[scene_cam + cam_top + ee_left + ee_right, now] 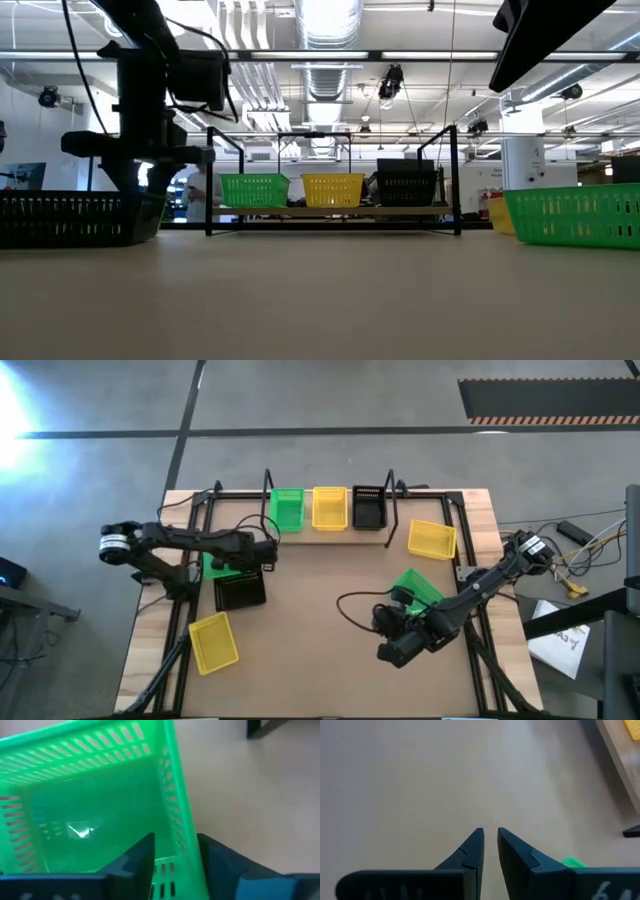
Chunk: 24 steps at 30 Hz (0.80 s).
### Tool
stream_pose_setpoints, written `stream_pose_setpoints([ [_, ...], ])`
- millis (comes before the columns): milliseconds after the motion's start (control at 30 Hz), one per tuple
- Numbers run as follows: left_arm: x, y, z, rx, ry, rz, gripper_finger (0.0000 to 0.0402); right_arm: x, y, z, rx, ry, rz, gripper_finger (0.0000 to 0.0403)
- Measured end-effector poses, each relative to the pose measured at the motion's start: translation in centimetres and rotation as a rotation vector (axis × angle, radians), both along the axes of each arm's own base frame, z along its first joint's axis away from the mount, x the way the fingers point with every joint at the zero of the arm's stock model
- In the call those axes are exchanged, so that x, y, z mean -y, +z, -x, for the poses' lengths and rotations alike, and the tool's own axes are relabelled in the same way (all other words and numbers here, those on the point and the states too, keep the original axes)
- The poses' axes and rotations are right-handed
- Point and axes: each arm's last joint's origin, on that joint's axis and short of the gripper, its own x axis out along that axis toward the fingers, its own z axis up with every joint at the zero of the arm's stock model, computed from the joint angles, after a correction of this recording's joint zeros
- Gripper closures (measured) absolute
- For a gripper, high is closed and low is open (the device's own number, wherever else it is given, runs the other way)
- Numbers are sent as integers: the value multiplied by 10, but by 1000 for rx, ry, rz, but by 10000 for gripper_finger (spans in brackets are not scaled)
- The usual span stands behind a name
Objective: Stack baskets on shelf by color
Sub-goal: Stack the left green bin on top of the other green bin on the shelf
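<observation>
My desk [330, 650] is a flat brown sheet with pale wood showing at both side edges, set on a grey concrete floor [330, 400] crossed by dark lines. Looking level across it, I see an open hall behind with ceiling ducts and strip lights.

The shelf [330, 528] lies along the far edge, a light wooden board with black wire uprights at each end. On it stand three perforated plastic baskets side by side: a green one [286, 509], a yellow one [329, 507] and a black one [368, 507]. I cannot make out whether any of them is a stack.

Loose on the desk I have a yellow basket [432, 539] just right of the shelf, a green basket [418, 587] near the right arm, a black basket [240, 592] on the left, and another yellow basket [213, 641] near the front left corner.

My left gripper [175, 851] sits beside the black basket, closing on the slotted side wall of a bright green basket [95, 800], one finger inside and one outside. My right gripper [490, 845] hangs over bare desk with its fingers nearly together, holding nothing.
</observation>
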Motion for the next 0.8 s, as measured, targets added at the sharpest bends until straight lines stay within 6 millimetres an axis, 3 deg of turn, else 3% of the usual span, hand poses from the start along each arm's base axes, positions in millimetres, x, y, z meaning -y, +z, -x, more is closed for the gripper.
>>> stream_pose_setpoints([
  [267, 9, 22, -14, 69, -132, 31, 393, 4, 3, 8, -13, -20, 63, 355],
  [500, 28, 59, -11, 130, -239, 108, 397, 7, 5, 7, 39, -23, 171, 355],
  [800, 52, 125, 4, 385, -699, 347, 399, 16, 6, 2, 34, -7, 240, 355],
])
